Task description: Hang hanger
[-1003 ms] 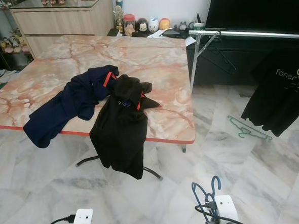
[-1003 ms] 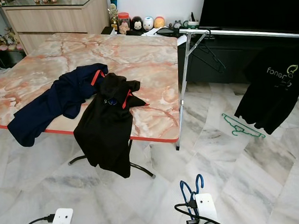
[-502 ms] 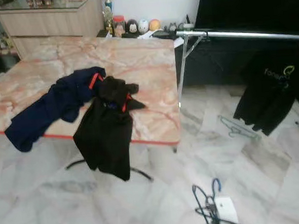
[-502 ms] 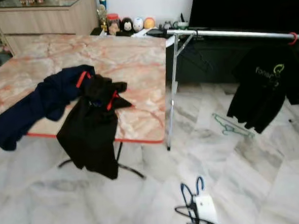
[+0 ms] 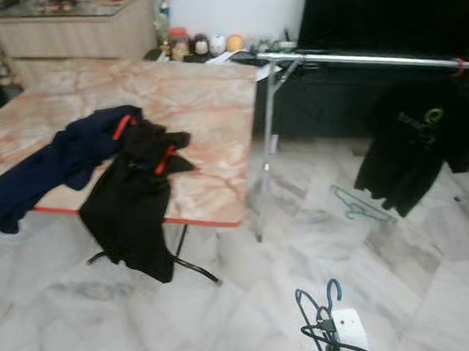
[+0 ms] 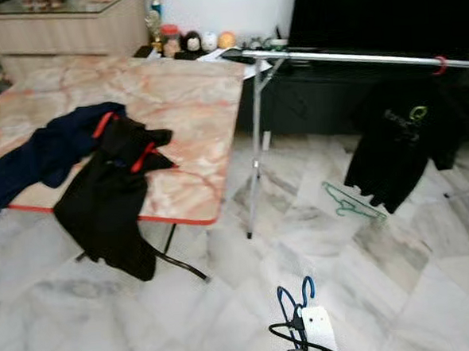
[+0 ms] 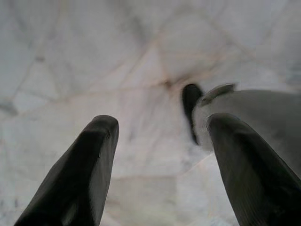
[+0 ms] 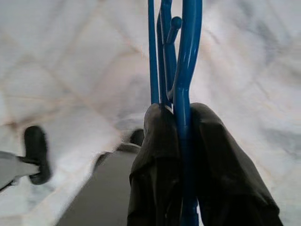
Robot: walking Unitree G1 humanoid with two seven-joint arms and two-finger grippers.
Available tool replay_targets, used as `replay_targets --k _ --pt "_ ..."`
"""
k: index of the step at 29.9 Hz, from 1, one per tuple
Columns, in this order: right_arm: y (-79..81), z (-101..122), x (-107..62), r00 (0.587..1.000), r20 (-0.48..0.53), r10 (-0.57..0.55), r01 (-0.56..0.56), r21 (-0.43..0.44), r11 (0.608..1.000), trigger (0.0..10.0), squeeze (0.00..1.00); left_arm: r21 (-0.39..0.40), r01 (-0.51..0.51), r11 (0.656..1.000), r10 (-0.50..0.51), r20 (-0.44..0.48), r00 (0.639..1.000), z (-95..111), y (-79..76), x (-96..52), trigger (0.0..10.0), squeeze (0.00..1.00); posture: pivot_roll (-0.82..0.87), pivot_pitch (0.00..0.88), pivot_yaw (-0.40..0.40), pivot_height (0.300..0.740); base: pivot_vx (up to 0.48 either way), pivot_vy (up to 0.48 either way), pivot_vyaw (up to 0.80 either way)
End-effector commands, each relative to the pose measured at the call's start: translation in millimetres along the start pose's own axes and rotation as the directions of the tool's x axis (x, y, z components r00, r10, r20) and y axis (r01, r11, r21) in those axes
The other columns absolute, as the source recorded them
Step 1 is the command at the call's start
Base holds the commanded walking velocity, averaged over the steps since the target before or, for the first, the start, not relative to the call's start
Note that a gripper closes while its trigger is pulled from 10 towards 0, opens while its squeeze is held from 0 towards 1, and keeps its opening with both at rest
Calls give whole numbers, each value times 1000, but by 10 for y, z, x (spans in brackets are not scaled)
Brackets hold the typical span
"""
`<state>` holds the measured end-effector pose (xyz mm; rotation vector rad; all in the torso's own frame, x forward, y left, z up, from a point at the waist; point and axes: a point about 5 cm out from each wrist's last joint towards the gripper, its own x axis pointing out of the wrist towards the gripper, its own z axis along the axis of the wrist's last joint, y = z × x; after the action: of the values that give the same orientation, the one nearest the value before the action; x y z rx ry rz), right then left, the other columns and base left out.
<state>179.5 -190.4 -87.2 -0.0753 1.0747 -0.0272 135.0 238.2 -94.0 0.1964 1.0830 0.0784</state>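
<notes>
The right claw (image 8: 181,141) was pinched on a blue hanger (image 8: 181,61), held low at 6 o'clock over the marble floor (image 5: 227,319). The left claw (image 7: 162,165) hung spread above the floor. At 1 o'clock stood a clothes rail (image 5: 363,59) carrying a black shirt (image 5: 412,145); at 10 o'clock, a bench (image 5: 202,106) bore two garments.

A marble-patterned counter (image 5: 205,90) carries a navy garment (image 5: 50,163) and a black garment (image 5: 129,210) that droops over its red edge, a black T-shirt (image 5: 412,145) hangs nearby, a green hanger (image 5: 360,206) lies on the marble floor (image 5: 227,319), and small figurines (image 5: 206,44) line the far wall.
</notes>
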Motion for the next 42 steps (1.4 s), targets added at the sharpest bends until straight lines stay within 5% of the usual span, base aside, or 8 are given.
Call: replay_targets --k 1,17,31,42 --pt "-63 16 -3 1000 5 -21 21 5 1000 10000 0 23 4 1000 -4 -23 1000 -46 -12 -5 10000 0 -19 0 -49 740 0 -356 0" --pt "-54 34 -1 1000 7 -23 23 11 1000 10000 0 18 -21 1000 22 -9 1000 70 217 -3 10000 0 -11 0 -46 740 0 -360 0" --pt "-66 45 -1 999 8 -31 30 16 999 10000 0 38 24 999 -25 3 1000 164 -162 39 10000 0 -12 0 -49 740 0 -366 0" --pt "-75 54 -1 999 13 -37 37 9 999 10000 0 39 5 999 -7 48 999 211 -139 38 10000 0 -13 0 -52 740 0 -63 0"
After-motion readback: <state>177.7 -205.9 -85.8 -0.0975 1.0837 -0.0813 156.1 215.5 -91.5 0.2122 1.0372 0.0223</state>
